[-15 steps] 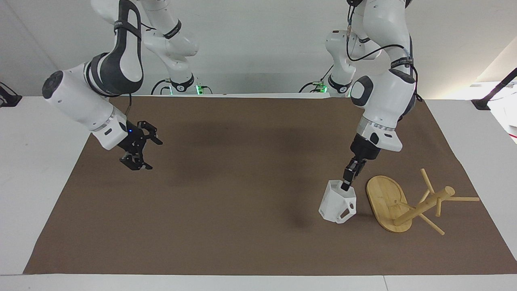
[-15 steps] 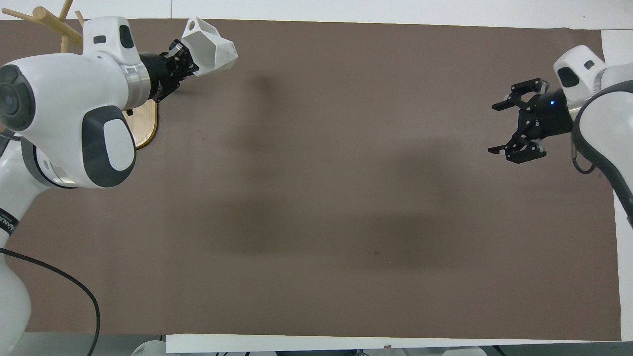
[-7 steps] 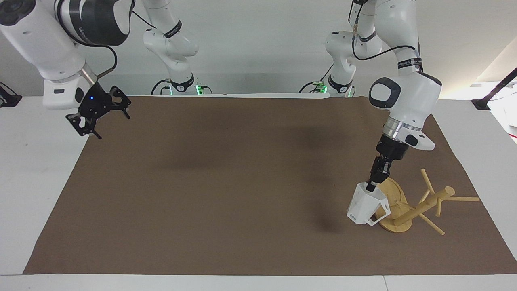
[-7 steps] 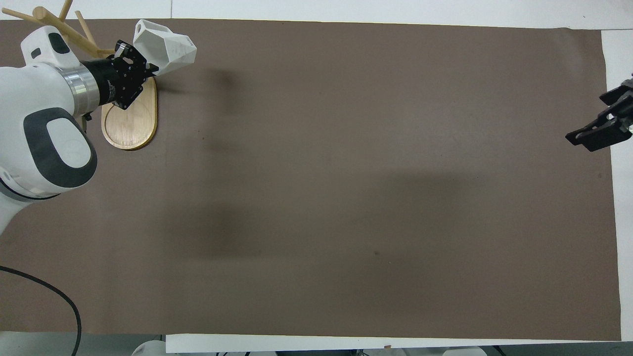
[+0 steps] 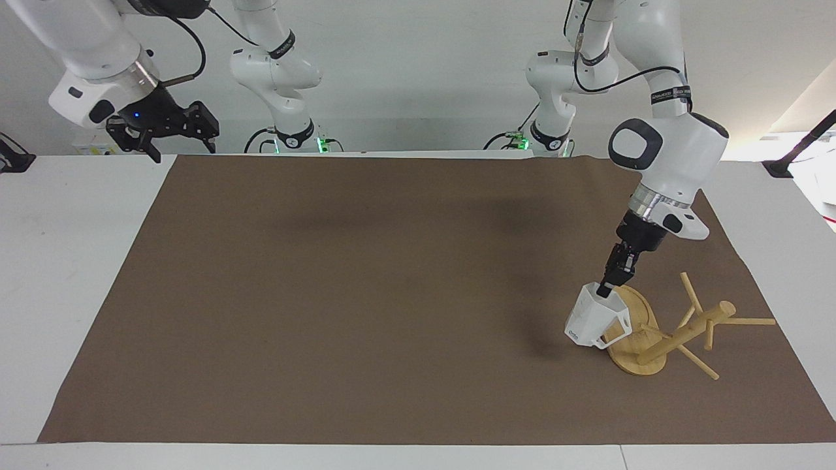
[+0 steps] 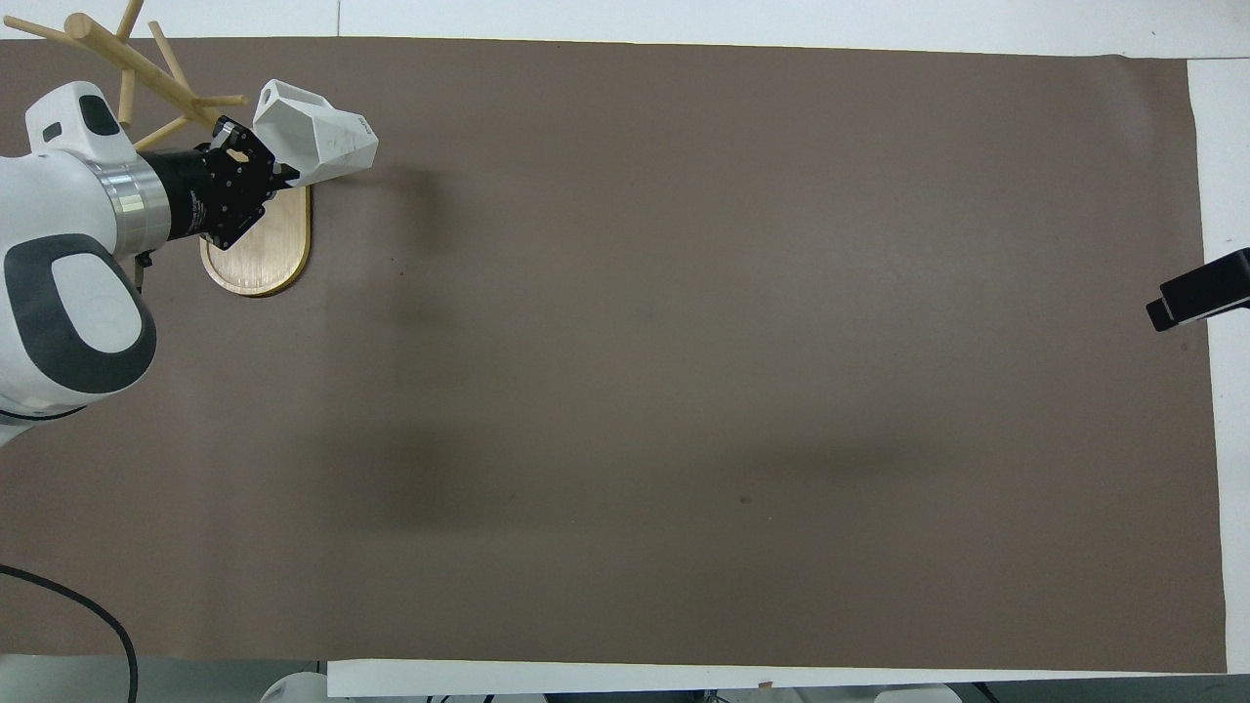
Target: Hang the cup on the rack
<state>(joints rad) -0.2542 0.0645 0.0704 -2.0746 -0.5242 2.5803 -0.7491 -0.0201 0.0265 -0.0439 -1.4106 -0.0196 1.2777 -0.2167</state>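
I've got the left gripper (image 5: 604,291) pinching the cup (image 5: 589,320) by its rim, over the upright rack (image 5: 643,339); right gripper (image 5: 162,125) waits spread wide above its desk corner.

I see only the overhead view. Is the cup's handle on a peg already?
Observer: No. In the facing view the cup hangs from the left gripper, pinched at its rim, and no peg of the rack passes through the handle loop.
Operator: Which way does the loop point?
Observer: Toward the rack's post, low, by its base.
Operator: And the right gripper? I see only a tip.
Observer: The right gripper is open, raised at the right arm's end of the table, waiting.
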